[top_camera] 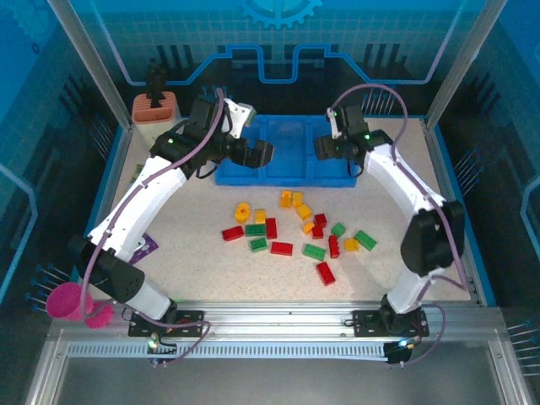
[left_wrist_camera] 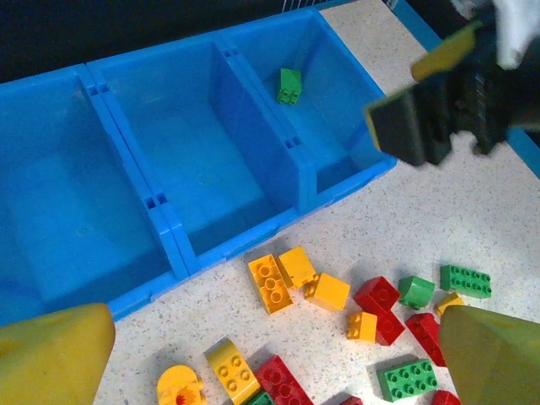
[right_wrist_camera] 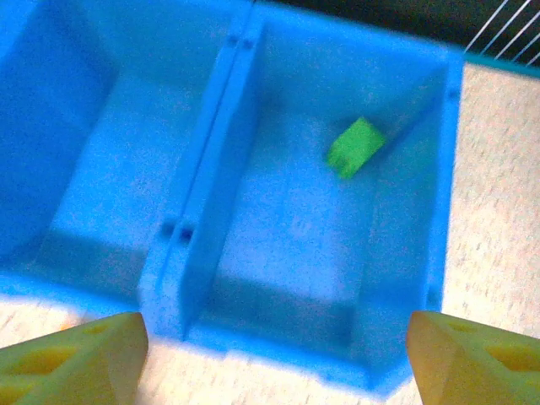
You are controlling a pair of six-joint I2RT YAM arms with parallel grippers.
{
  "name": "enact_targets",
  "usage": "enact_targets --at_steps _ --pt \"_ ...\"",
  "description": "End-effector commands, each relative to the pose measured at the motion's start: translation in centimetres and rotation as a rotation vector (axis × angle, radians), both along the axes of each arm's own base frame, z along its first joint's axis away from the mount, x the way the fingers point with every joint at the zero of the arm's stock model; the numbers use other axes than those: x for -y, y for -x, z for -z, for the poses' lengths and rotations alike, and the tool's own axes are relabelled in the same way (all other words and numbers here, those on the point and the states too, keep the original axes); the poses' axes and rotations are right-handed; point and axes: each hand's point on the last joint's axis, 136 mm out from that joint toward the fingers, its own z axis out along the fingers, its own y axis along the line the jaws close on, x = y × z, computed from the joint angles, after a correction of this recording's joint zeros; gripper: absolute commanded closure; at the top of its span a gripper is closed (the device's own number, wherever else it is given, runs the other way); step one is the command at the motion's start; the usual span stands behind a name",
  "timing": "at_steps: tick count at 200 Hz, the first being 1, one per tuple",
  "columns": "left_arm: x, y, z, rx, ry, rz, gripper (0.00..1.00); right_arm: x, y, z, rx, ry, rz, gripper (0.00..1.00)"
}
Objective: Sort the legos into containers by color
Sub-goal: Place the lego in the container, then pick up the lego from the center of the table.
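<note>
On the speckled white table [top_camera: 202, 270], right gripper [right_wrist_camera: 270, 337] spread wide, gripping nothing, above the blue tray [top_camera: 291, 143], its right-end compartment, with one green lego [right_wrist_camera: 354, 146] inside. Left gripper [top_camera: 261, 154] wide open, empty, high above the tray. Loose legos [top_camera: 282, 248] scattered nearer the bases.

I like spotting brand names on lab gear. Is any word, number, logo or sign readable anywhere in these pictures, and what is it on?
No words or numbers can be read anywhere.
Gear-shaped emblem on the back panel: a sign only, no letters.
Purple packet: any print is too small to read.
Legos and blue tray: plain, with no label visible.
</note>
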Motion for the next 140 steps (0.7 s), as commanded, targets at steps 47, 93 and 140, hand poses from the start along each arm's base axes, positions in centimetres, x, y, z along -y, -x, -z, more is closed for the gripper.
enact_targets --at_steps 47,93,140 --pt "0.0 1.2 -0.6 0.014 0.035 0.001 0.01 -3.6 10.9 8.1 -0.247 -0.077 -0.036 0.17" --pt "0.3 1.4 0.3 -0.017 0.041 0.014 0.01 -3.3 12.2 12.1 -0.318 -0.008 -0.035 0.17" --pt "0.1 1.9 0.9 -0.023 0.044 0.010 0.01 -3.8 12.7 16.0 -0.411 0.019 -0.051 0.23"
